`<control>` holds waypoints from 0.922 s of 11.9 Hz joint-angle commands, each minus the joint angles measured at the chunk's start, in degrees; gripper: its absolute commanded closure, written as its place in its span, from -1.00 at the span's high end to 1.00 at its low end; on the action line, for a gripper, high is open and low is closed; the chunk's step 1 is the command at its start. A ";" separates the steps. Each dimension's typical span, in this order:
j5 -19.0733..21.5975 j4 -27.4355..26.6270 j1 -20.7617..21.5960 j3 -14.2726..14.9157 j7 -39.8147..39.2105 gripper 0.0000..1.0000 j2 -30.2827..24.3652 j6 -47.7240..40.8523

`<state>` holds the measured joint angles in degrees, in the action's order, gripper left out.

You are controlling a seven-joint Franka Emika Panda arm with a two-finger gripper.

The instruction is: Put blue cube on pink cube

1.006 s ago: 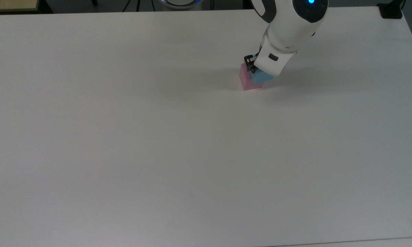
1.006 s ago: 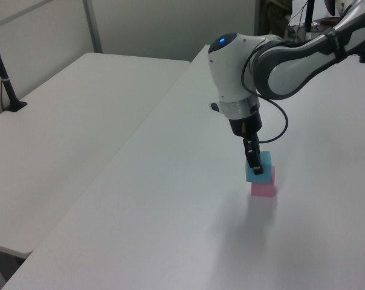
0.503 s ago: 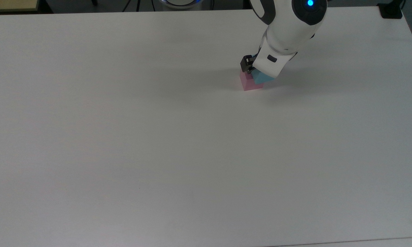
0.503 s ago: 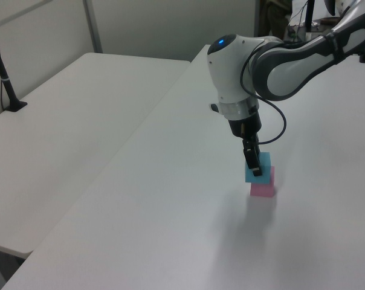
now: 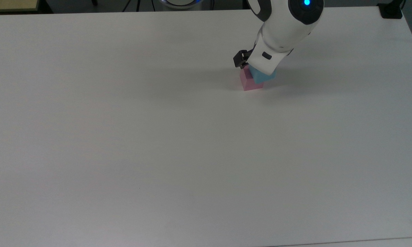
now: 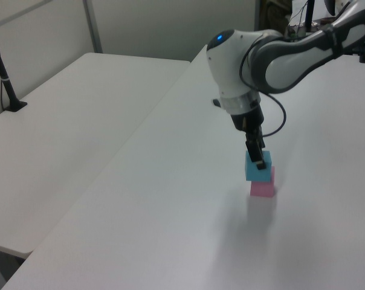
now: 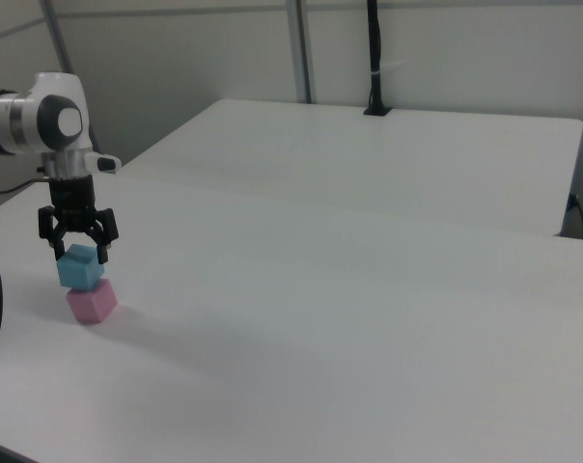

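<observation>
The blue cube (image 7: 80, 267) sits on top of the pink cube (image 7: 91, 302), turned a little so its corners overhang the pink faces; in the top view it (image 5: 261, 76) covers the right part of the pink cube (image 5: 249, 82). The stack stands on a wide white table (image 5: 158, 137), toward the far right in the top view, well away from every edge, with bare tabletop stretching off to the top view's left and near side. In the left view the blue cube (image 6: 257, 167) rests a little to the left on the pink one (image 6: 262, 185).

The gripper (image 7: 77, 241) points down at a tilt over the stack, jaws spread wider than the blue cube and straddling its top edge, gripping nothing. The fingers (image 7: 104, 243) are dark and angular.

Both cubes are matte, plain and sharp-edged, alike in size. The arm (image 6: 279, 54) is glossy white and grey with rounded shells and a blue light. A second white table (image 7: 388, 159) stands beside the first.
</observation>
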<state>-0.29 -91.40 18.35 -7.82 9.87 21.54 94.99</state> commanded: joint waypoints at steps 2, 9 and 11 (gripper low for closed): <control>0.12 -0.19 0.02 2.36 -3.26 1.00 -5.45 -5.07; 3.19 3.95 -0.06 7.03 -11.98 1.00 -8.53 -13.00; 2.75 3.95 -1.72 6.94 -10.67 1.00 -11.15 -10.03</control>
<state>1.76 -87.14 17.95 -1.43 -0.83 14.05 82.82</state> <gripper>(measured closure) 0.000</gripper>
